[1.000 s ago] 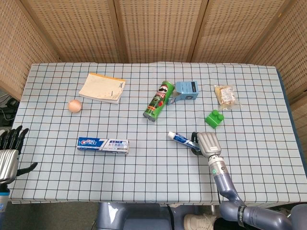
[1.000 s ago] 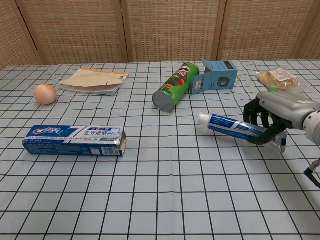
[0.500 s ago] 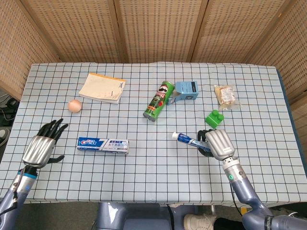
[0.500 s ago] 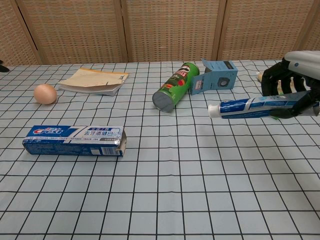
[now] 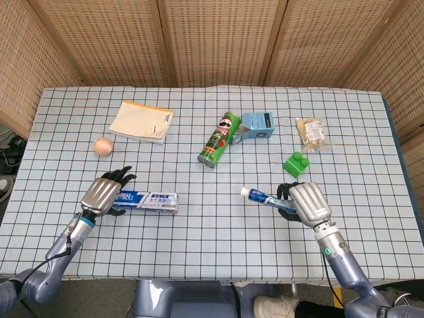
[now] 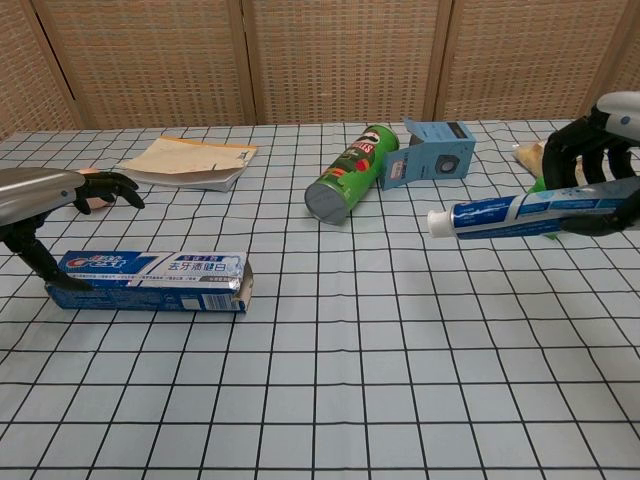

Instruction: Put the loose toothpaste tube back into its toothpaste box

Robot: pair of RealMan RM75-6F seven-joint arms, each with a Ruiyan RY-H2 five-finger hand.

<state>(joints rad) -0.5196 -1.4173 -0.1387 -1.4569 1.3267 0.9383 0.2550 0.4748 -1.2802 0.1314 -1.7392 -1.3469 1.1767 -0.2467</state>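
left hand (image 6: 40,195) reached toothpaste box (image 6: 150,281), toothpaste tube (image 6: 530,210) level, cap leftward

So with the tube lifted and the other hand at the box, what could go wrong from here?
1. The right hand holds the toothpaste tube by its tail, so the long cap end may sag or swing and miss the opening.
2. The left hand is only over the closed end of the toothpaste box; the box could slide when pushed.
3. The open flap could get crushed.
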